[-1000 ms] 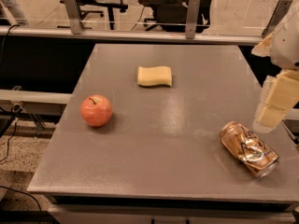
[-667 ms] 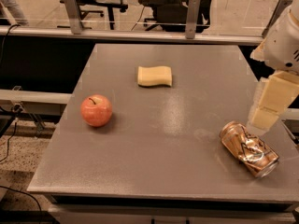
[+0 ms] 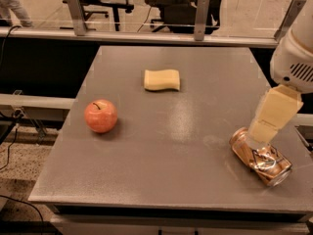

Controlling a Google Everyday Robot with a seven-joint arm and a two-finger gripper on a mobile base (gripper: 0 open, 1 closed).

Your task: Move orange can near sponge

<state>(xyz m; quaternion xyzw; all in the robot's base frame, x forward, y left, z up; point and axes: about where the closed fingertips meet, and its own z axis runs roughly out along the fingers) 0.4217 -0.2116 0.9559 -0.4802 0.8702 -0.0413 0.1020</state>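
Observation:
The orange can [image 3: 261,158] lies on its side near the table's front right corner, with its silver end facing the front right. The pale yellow sponge [image 3: 162,80] lies flat at the middle back of the table, far to the can's left and behind it. My gripper [image 3: 260,132] hangs from the white arm at the right edge. Its cream tip points down and left. I cannot tell whether it touches the can.
A red-orange apple [image 3: 100,115] stands at the table's left. The grey table [image 3: 186,131] has a rail with metal posts [image 3: 201,18] along its back. Office chairs stand beyond the rail.
My gripper has come down and a little to the left. The can, sponge and apple have not moved.

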